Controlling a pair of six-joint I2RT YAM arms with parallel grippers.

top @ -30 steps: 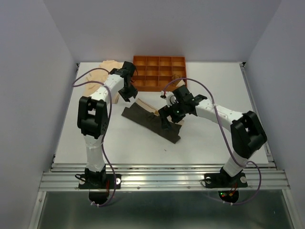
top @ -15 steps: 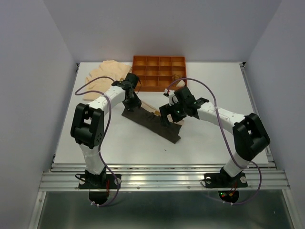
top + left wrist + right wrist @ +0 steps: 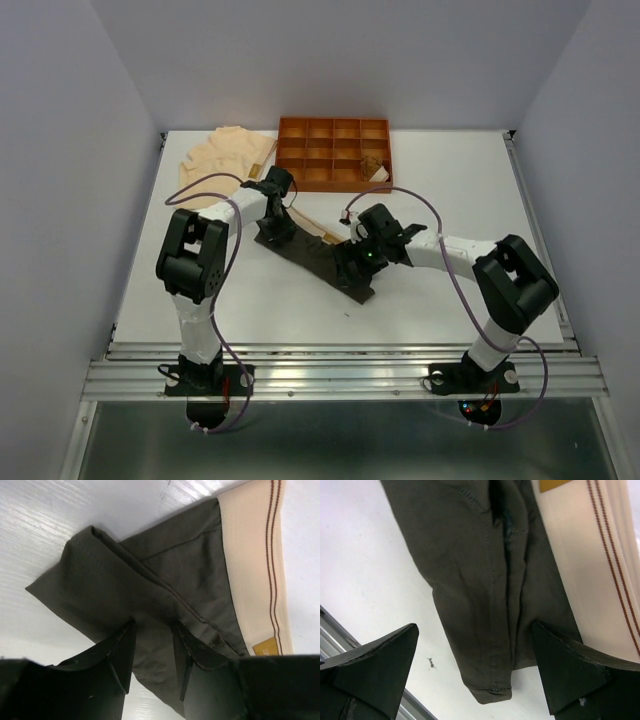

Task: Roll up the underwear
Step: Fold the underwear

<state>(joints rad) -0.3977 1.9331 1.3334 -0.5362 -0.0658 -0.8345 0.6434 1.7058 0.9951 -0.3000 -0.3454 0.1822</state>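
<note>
A dark grey underwear [image 3: 310,256] with a cream waistband [image 3: 250,555] lies folded as a long diagonal strip on the white table. My left gripper [image 3: 272,228] is down on its upper-left end. In the left wrist view this gripper [image 3: 154,625] is open a narrow way, both tips resting on the flat fabric [image 3: 165,575]. My right gripper [image 3: 350,265] is low over the lower-right end. It stands wide open [image 3: 475,627], its fingers either side of the fabric's hemmed corner [image 3: 470,555], nothing pinched. A pale peach underwear [image 3: 222,158] lies spread at the back left.
An orange-brown tray [image 3: 335,122] with grid compartments stands at the back centre, a small brown bundle [image 3: 375,165] in one right-hand compartment. A metal rail [image 3: 340,375] runs along the near table edge. A small dark speck [image 3: 431,663] marks the table.
The left gripper moved from beside the tray down onto the dark underwear's upper-left end. The right gripper dropped lower onto the strip's right end. Neither jaw width changed.
</note>
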